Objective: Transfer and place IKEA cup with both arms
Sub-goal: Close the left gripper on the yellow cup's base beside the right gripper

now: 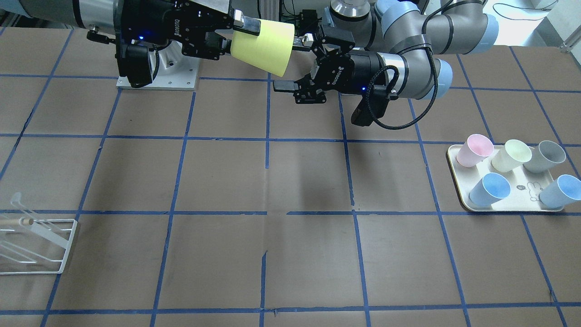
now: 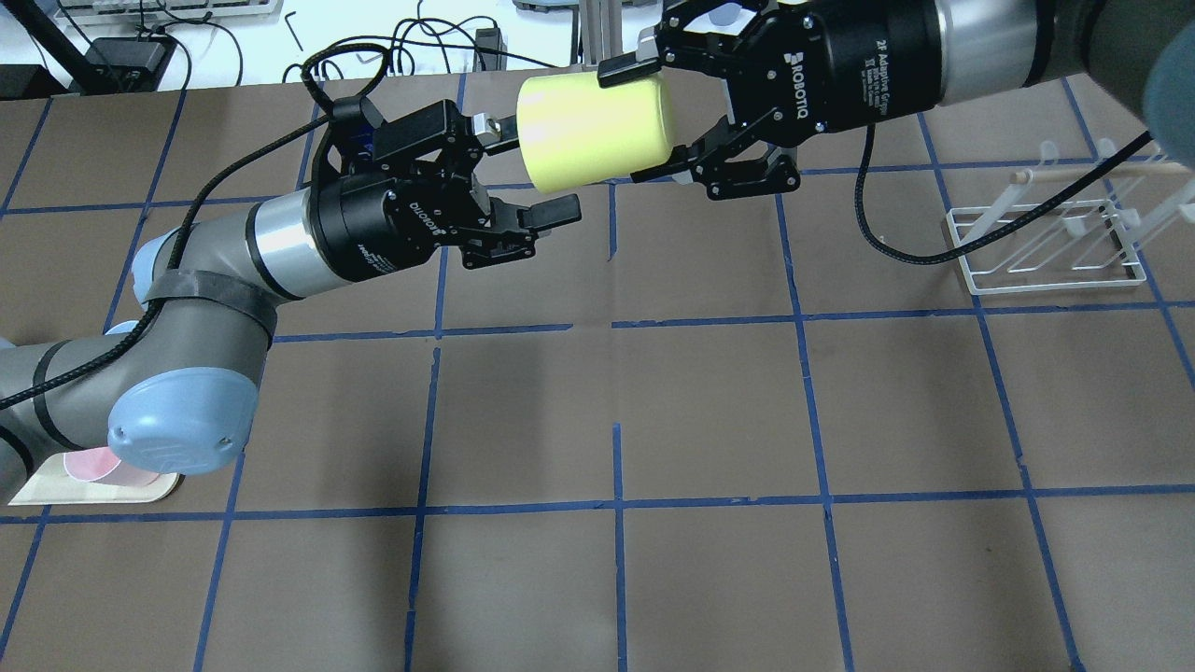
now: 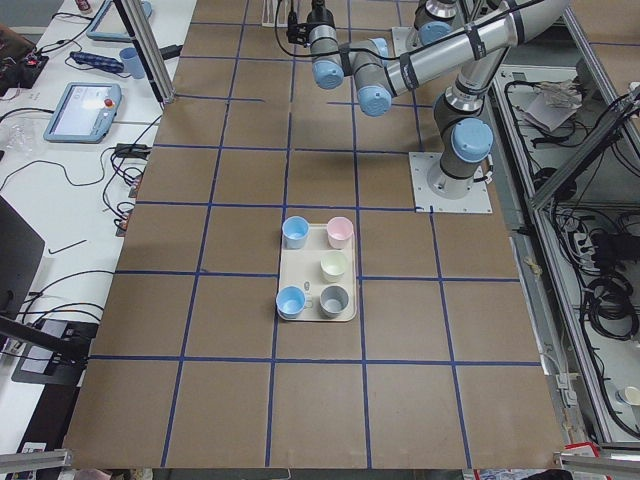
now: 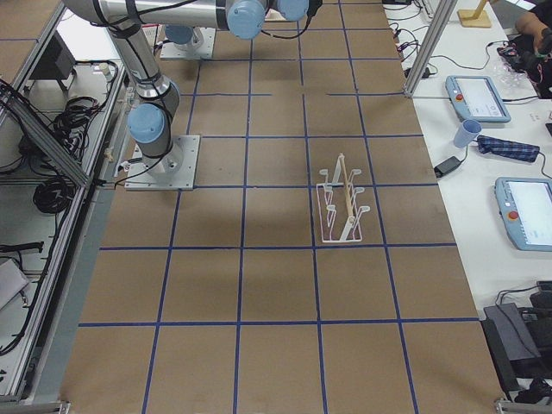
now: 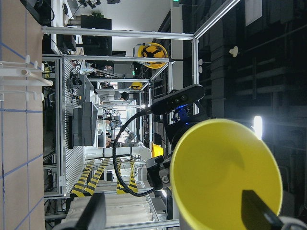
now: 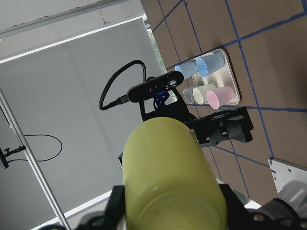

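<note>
The yellow cup hangs in the air on its side, above the table on the robot's side of it. The right arm has it: its jaws are closed on the cup's wall toward the narrow bottom end, one from each side. The cup's open mouth points at the left arm. That arm's jaws are spread wide and hold nothing. One finger is clear of the cup, while the other lies right by the rim, and whether it touches cannot be told. The left wrist view looks straight into the cup's mouth. A tray sits well off on the robot's left with five pastel cups on it, and a white wire rack stands on the robot's right.
</note>
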`<control>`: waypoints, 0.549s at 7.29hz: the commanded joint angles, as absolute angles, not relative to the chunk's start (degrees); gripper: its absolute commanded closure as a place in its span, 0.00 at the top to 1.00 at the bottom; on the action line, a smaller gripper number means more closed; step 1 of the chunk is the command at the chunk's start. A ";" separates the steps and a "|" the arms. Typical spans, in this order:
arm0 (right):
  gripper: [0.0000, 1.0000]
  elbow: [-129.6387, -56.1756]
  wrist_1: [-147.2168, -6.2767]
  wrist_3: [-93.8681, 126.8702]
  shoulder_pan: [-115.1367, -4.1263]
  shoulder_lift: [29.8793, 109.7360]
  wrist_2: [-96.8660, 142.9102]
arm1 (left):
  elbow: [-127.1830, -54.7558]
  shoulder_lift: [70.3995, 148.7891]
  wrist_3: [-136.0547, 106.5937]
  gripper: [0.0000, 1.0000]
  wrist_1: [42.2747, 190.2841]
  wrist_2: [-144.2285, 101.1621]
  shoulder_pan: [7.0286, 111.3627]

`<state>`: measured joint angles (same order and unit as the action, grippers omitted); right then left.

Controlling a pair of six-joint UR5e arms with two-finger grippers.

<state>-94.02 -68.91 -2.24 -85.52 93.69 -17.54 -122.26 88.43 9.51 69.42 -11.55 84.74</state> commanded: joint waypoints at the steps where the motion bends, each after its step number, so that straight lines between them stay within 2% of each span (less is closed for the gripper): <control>1: 0.35 -94.04 -68.91 -2.20 -86.13 93.69 -17.75 | -121.82 89.56 9.58 0.94 69.26 -11.60 85.95; 2: 0.36 -93.96 -68.91 -2.20 -86.22 93.78 -17.75 | -121.82 89.56 9.58 0.87 69.00 -11.60 86.39; 3: 0.36 -93.96 -68.91 -2.11 -86.13 93.78 -17.84 | -121.73 89.47 9.58 0.75 68.82 -11.60 86.40; 4: 0.36 -94.04 -68.91 -2.11 -86.13 93.78 -17.93 | -121.64 89.39 9.49 0.69 68.82 -11.60 86.40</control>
